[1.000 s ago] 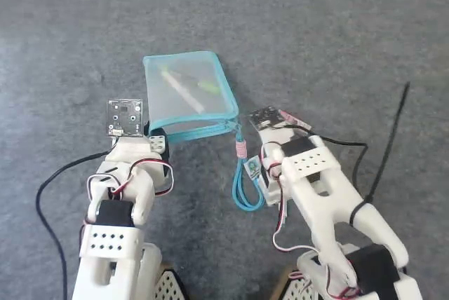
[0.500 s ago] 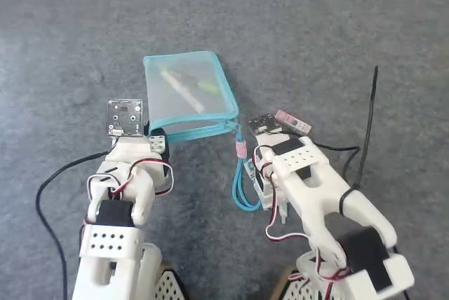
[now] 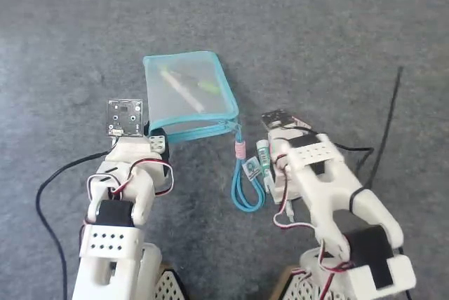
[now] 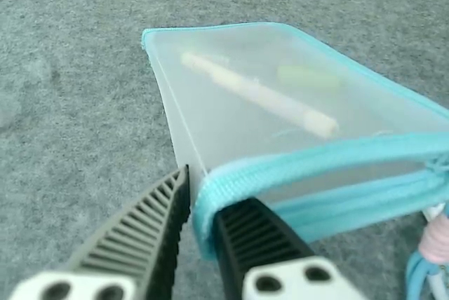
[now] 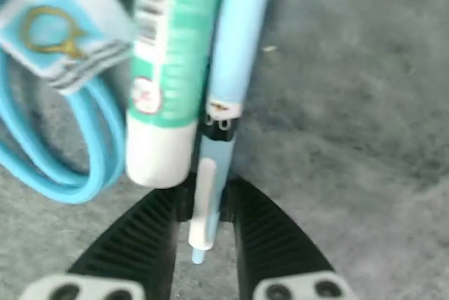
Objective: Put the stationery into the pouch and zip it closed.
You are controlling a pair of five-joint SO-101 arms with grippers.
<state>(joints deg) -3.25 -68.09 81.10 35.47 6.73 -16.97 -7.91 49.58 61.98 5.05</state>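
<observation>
Broadly, the grey desk (image 3: pixel 337 55) carries the see-through pouch (image 3: pixel 189 93), which lies flat ahead of the left arm with its zip edge facing the arms; a pale stick (image 3: pixel 184 90) and a green piece (image 3: pixel 208 86) lie inside it. The left tool (image 4: pixel 200 202) is clenched on the near corner of the zip edge, and the mouth gapes only a little beside it. A blue cord loop (image 3: pixel 247 188) trails from the zip end toward the right arm, with a small tag (image 5: pixel 66 26) on it. The right tool (image 5: pixel 205 209) grasps a light-blue pen (image 5: pixel 235 33) at its clip end, just beside the loop and well short of the pouch mouth. A green-and-white tube (image 5: pixel 168 69) sits tight against the pen; I cannot tell whether it is pinched too. Held so near one end, the pen could swing or slip out on the way across. The tube could fall loose, or the loop could snag and tug the pouch from the left tool's hold. The narrow mouth could also block the pen's tip.
</observation>
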